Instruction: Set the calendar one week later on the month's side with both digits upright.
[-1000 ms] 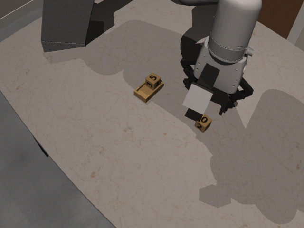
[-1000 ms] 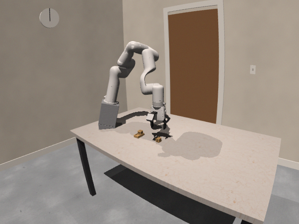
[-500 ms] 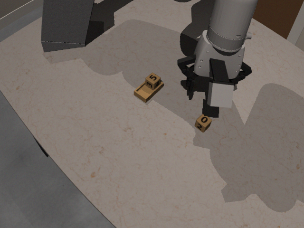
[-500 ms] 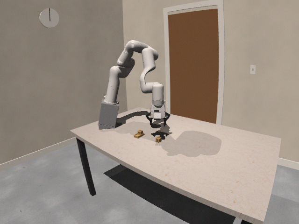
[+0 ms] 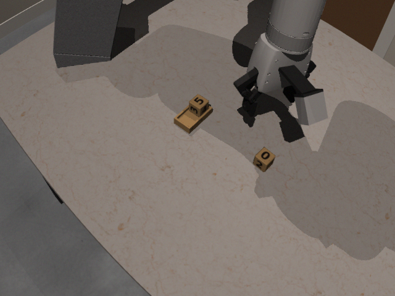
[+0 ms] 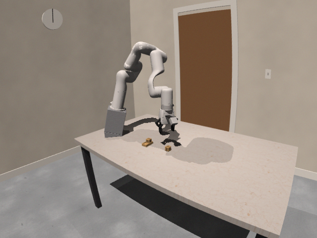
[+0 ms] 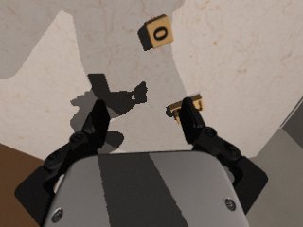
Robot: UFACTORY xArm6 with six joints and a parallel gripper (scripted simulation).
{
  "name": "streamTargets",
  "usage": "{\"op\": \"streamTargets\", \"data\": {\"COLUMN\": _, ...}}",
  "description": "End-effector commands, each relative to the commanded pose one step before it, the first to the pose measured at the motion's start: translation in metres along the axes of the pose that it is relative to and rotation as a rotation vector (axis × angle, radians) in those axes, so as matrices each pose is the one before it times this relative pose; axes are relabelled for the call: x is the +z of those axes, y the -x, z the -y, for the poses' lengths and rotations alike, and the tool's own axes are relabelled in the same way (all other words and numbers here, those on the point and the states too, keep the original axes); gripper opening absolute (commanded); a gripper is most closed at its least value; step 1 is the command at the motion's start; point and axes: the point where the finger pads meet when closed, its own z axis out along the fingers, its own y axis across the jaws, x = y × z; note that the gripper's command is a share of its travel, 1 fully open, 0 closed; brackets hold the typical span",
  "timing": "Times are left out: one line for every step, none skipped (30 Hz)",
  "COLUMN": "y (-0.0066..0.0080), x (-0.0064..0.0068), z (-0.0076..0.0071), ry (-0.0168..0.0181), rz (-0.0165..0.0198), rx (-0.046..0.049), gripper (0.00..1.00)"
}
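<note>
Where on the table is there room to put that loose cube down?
The tray's near half, beside the cube showing 5, stands vacant. Marble toward the near table edge is bare too. It is tighter under the open gripper, just behind the loose cube.

Open pincer (image 5: 267, 122) above table (image 5: 159, 206); loose cube (image 5: 264, 158) ahead, apart; tray (image 5: 188, 120) beside, one cube (image 5: 198, 105) inside.

In the wrist view a pincer finger (image 7: 193, 120) hides most of the tray (image 7: 176, 108).
</note>
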Motion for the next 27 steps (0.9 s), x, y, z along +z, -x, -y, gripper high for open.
{"op": "streamTargets", "data": {"y": 0.00673, "x": -0.0029, "z": 0.00297, "ry": -0.02658, "rz": -0.01062, "rx": -0.17206, "gripper": 1.0}}
{"op": "streamTargets", "data": {"y": 0.00035, "x": -0.00007, "z": 0.00016, "ry": 0.00002, "rz": 0.0, "rx": -0.00765, "gripper": 1.0}}
{"op": "streamTargets", "data": {"y": 0.00277, "x": -0.00059, "z": 0.00129, "ry": 0.00013, "rz": 0.00002, "rx": -0.06052, "gripper": 1.0}}
{"op": "streamTargets", "data": {"y": 0.00082, "x": -0.00018, "z": 0.00044, "ry": 0.00004, "rz": 0.00001, "rx": -0.01853, "gripper": 1.0}}
{"op": "streamTargets", "data": {"y": 0.0, "x": 0.0, "z": 0.0, "ry": 0.0, "rz": 0.0, "rx": 0.0, "gripper": 1.0}}
{"op": "streamTargets", "data": {"y": 0.0, "x": 0.0, "z": 0.0, "ry": 0.0, "rz": 0.0, "rx": 0.0, "gripper": 1.0}}
{"op": "streamTargets", "data": {"y": 0.00336, "x": -0.00074, "z": 0.00182, "ry": 0.0002, "rz": 0.00004, "rx": -0.07597, "gripper": 1.0}}
{"op": "streamTargets", "data": {"y": 0.00226, "x": -0.00051, "z": 0.00142, "ry": 0.00015, "rz": 0.00004, "rx": -0.05314, "gripper": 1.0}}
{"op": "streamTargets", "data": {"y": 0.00079, "x": -0.00019, "z": 0.00055, "ry": 0.00006, "rz": 0.00002, "rx": -0.01922, "gripper": 1.0}}
{"op": "streamTargets", "data": {"y": 0.00109, "x": -0.00026, "z": 0.00078, "ry": 0.00008, "rz": 0.00002, "rx": -0.02666, "gripper": 1.0}}
{"op": "streamTargets", "data": {"y": 0.00136, "x": -0.00033, "z": 0.00101, "ry": 0.00011, "rz": 0.00003, "rx": -0.0338, "gripper": 1.0}}
{"op": "streamTargets", "data": {"y": 0.00031, "x": -0.00008, "z": 0.00024, "ry": 0.00003, "rz": 0.00001, "rx": -0.0078, "gripper": 1.0}}
{"op": "streamTargets", "data": {"y": 0.00246, "x": -0.0006, "z": 0.00196, "ry": 0.00022, "rz": 0.00008, "rx": -0.06272, "gripper": 1.0}}
{"op": "streamTargets", "data": {"y": 0.00004, "x": -0.00001, "z": 0.00003, "ry": 0.0, "rz": 0.0, "rx": -0.001, "gripper": 1.0}}
{"op": "streamTargets", "data": {"y": 0.0022, "x": -0.00056, "z": 0.00195, "ry": 0.00022, "rz": 0.00009, "rx": -0.0588, "gripper": 1.0}}
{"op": "streamTargets", "data": {"y": 0.00132, "x": -0.00035, "z": 0.00128, "ry": 0.00014, "rz": 0.00007, "rx": -0.03682, "gripper": 1.0}}
{"op": "streamTargets", "data": {"y": 0.00058, "x": -0.00016, "z": 0.0006, "ry": 0.00007, "rz": 0.00003, "rx": -0.01674, "gripper": 1.0}}
{"op": "streamTargets", "data": {"y": 0.00162, "x": -0.00045, "z": 0.00172, "ry": 0.00019, "rz": 0.0001, "rx": -0.04733, "gripper": 1.0}}
{"op": "streamTargets", "data": {"y": 0.00002, "x": -0.00001, "z": 0.00003, "ry": 0.0, "rz": 0.0, "rx": -0.00075, "gripper": 1.0}}
{"op": "streamTargets", "data": {"y": 0.00139, "x": -0.0004, "z": 0.00159, "ry": 0.00017, "rz": 0.0001, "rx": -0.04244, "gripper": 1.0}}
{"op": "streamTargets", "data": {"y": 0.00115, "x": -0.00035, "z": 0.00142, "ry": 0.00015, "rz": 0.0001, "rx": -0.03673, "gripper": 1.0}}
{"op": "streamTargets", "data": {"y": 0.0, "x": 0.0, "z": 0.0, "ry": 0.0, "rz": 0.0, "rx": 0.0, "gripper": 1.0}}
{"op": "streamTargets", "data": {"y": 0.0, "x": 0.0, "z": 0.0, "ry": 0.0, "rz": 0.0, "rx": 0.0, "gripper": 1.0}}
{"op": "streamTargets", "data": {"y": 0.00094, "x": -0.0003, "z": 0.00123, "ry": 0.00013, "rz": 0.00009, "rx": -0.03104, "gripper": 1.0}}
{"op": "streamTargets", "data": {"y": 0.00074, "x": -0.00024, "z": 0.00103, "ry": 0.00011, "rz": 0.00008, "rx": -0.02548, "gripper": 1.0}}
{"op": "streamTargets", "data": {"y": 0.00057, "x": -0.00019, "z": 0.00082, "ry": 0.00009, "rz": 0.00006, "rx": -0.02015, "gripper": 1.0}}
{"op": "streamTargets", "data": {"y": 0.00042, "x": -0.00014, "z": 0.00063, "ry": 0.00007, "rz": 0.00005, "rx": -0.01518, "gripper": 1.0}}
